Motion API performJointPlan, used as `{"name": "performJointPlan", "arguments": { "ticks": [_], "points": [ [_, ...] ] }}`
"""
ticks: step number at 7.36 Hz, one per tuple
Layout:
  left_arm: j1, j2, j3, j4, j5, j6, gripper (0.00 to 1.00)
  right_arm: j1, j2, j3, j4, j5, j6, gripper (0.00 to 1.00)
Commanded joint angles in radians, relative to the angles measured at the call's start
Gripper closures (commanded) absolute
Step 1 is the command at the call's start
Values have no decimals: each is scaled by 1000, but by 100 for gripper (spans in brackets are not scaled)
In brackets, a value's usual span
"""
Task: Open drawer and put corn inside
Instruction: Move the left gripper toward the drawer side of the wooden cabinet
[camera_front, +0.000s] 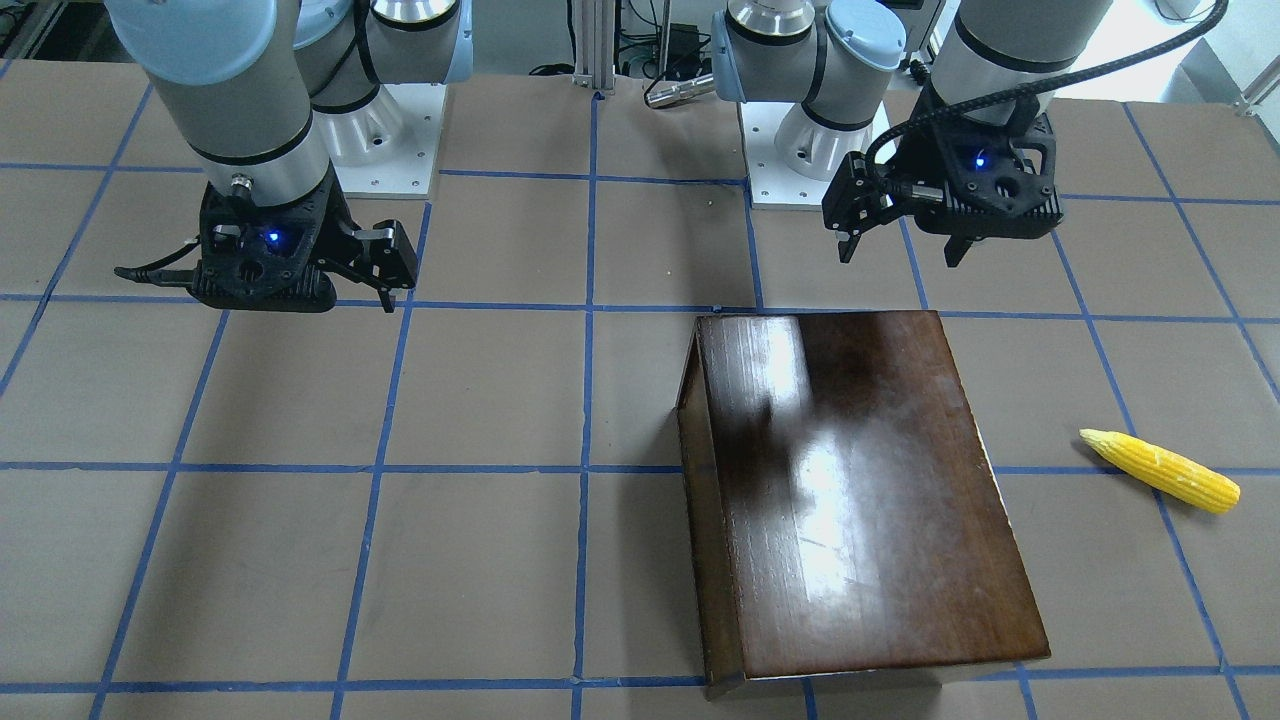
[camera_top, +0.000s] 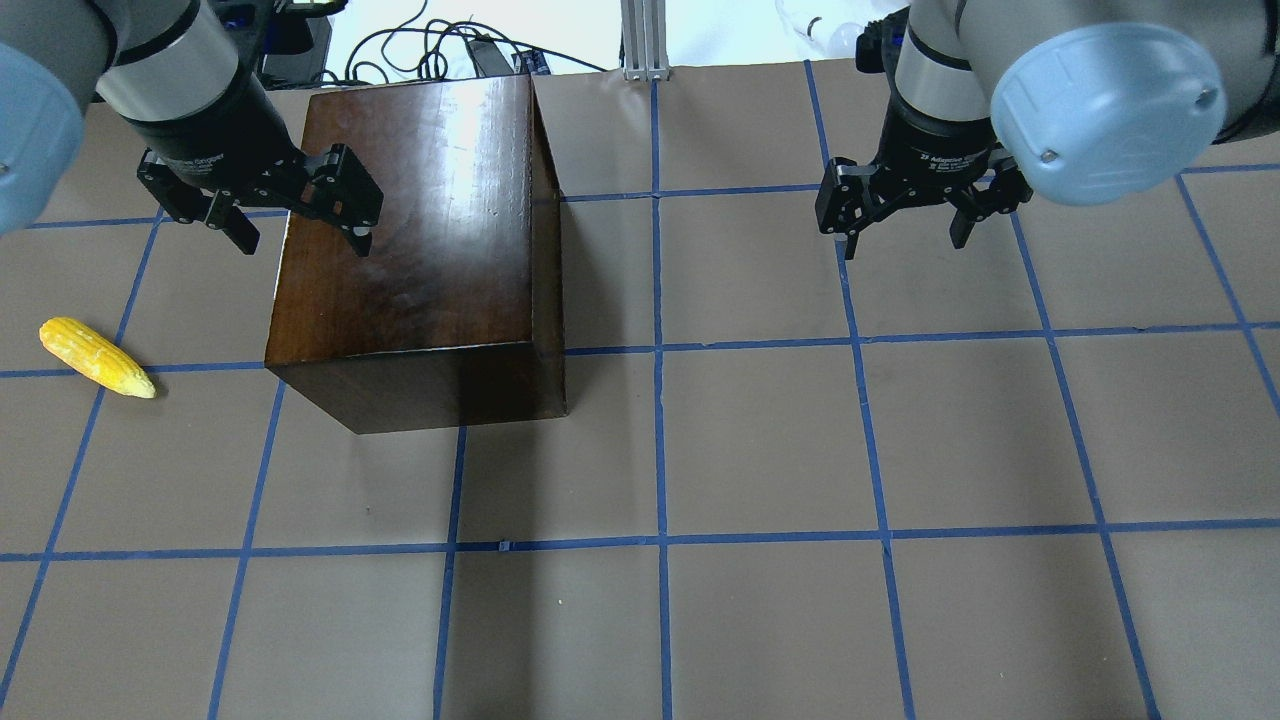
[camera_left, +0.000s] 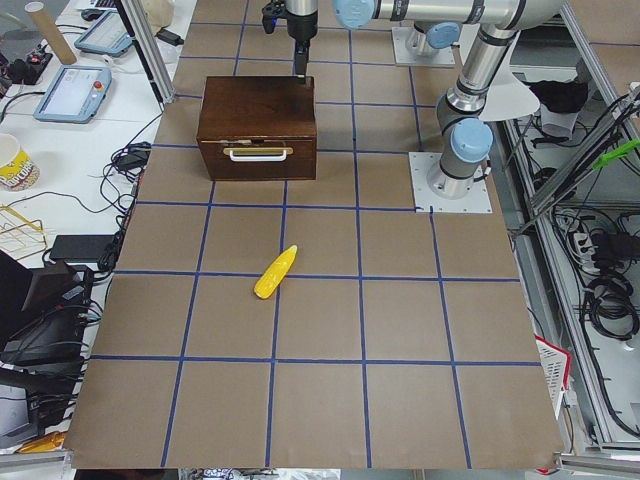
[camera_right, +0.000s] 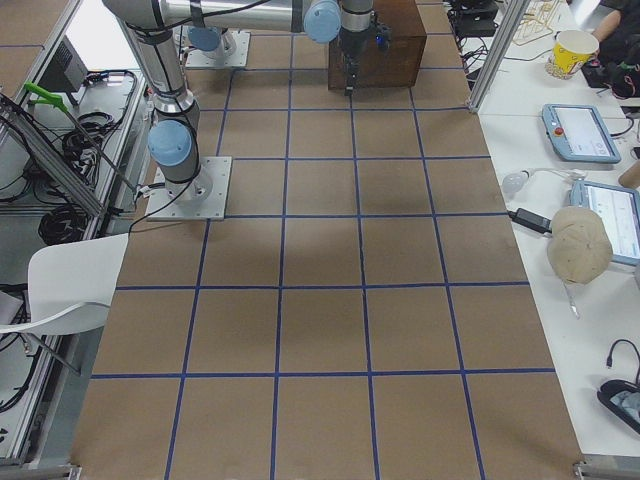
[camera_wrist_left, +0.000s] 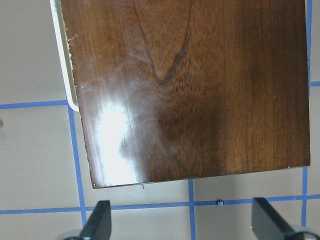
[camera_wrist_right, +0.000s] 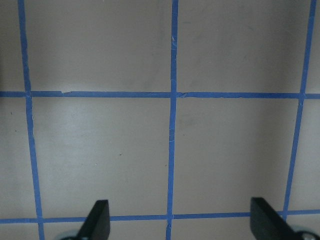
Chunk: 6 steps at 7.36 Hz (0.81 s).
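The corn (camera_top: 95, 357) is laid diagonally, tip turned toward the box (camera_top: 420, 220); the drawer (camera_left: 246, 158) is shut; left gripper (camera_top: 300, 238) and right gripper (camera_top: 905, 240) are spread wide.

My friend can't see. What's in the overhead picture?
A dark-brown wooden box sits on a brown table with blue grid lines, a yellow toy corn lying to its left. The left gripper hangs open over the box's left edge; the right gripper hangs open over the table, far right.

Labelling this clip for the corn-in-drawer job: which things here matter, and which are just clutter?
Job: drawer, shut in its dark box; corn; left gripper, right gripper, both open.
Lying about: paper cup; tablet; white chair.
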Motion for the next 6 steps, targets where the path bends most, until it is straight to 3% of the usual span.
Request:
{"name": "performJointPlan", "arguments": {
  "ticks": [1,6],
  "points": [
    [0,1,0,1,1,0,0,0,0,0,0,0,0,0],
    [5,3,0,1,6,0,0,0,1,0,0,0,0,0]
  ]
}}
